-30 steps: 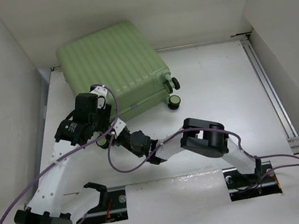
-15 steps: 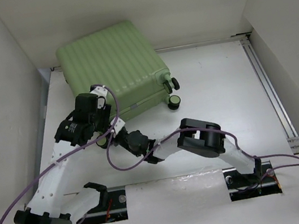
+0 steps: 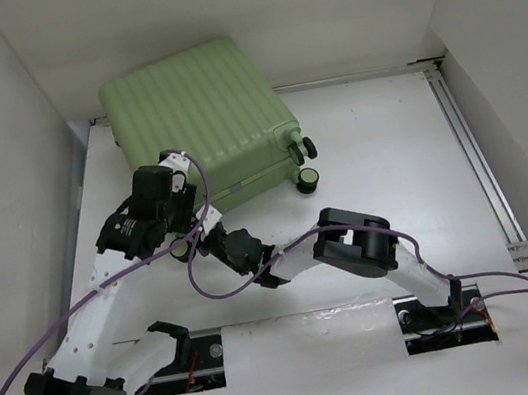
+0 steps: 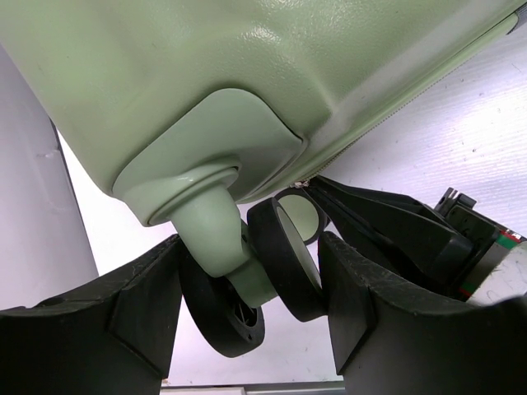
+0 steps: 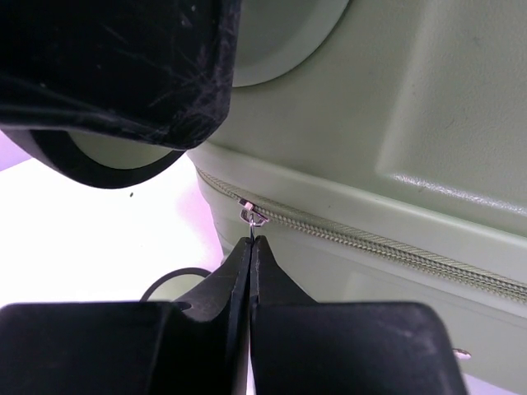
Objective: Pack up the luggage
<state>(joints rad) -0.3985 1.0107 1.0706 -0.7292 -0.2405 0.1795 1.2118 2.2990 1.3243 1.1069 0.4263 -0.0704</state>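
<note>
On your far left the luggage (image 3: 195, 118) lies flat and closed on the bench (image 3: 410, 163), ribbed shell up, its far-right corner nearest the back wall. Your left gripper (image 3: 181, 209) sits at the near-left corner of the case. The left wrist view shows it (image 4: 251, 288) roughly half open around the caster (image 4: 247, 271) there. The pale green stem comes down between the fingers, and the twin black wheels fill the gap, with a pad against each one. Just to the right, your right gripper (image 3: 205, 234) reaches in low along the near edge of the case, close beside the left one. In the right wrist view it (image 5: 249, 245) is fully pinched, tips together with no gap, and the small metal zipper pull (image 5: 252, 215) meets those tips where the zipper (image 5: 370, 243) starts along the seam. Further right, two more wheels (image 3: 310, 179) stick out from the right end of the case above the white bench.
</note>
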